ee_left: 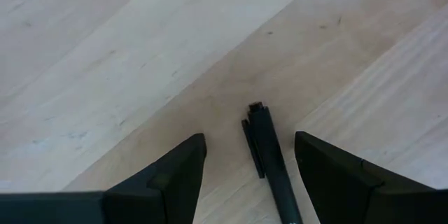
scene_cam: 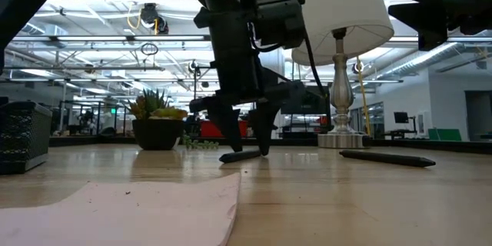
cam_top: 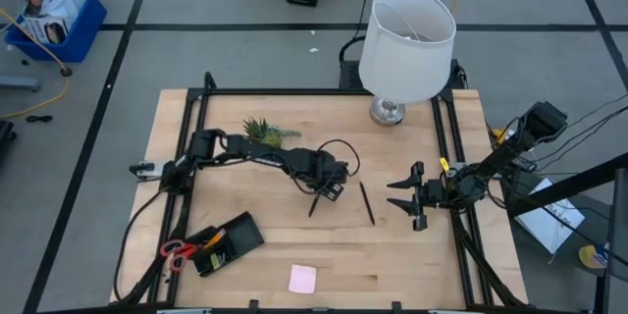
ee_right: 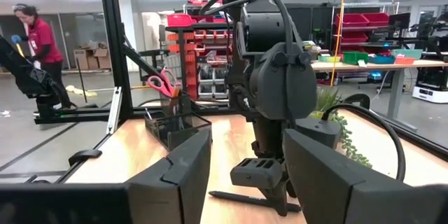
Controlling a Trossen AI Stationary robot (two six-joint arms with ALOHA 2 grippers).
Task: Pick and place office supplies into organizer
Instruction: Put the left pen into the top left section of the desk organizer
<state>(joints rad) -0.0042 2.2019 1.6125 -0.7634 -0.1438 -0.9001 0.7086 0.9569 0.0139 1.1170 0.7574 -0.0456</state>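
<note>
The organizer (cam_top: 228,242) is seen at the table's front left, apparently holding scissors (cam_top: 177,250). Mid-table, the left gripper (cam_top: 327,191) is lowered with jaws spread astride a black pen (ee_left: 273,168). A second pen (cam_top: 366,202) lies beside. The right gripper (cam_top: 410,197) hovers, jaws spread.

Even, bright overhead light in high view; wooden table (cam_top: 294,245) evenly lit, shadows faint and short. Low view backlit: ceiling strip lights at 12 o'clock blow out, arm reads dark, lamp (scene_cam: 338,15) shade bright white. Pink pad (scene_cam: 131,211) at 7 o'clock soft, out of focus. Left wrist view: pale wood, pen (ee_left: 269,157) slightly soft, fingers (ee_left: 175,178) blurred. Right wrist view: background sharp, near fingers (ee_right: 175,175) soft.
</note>
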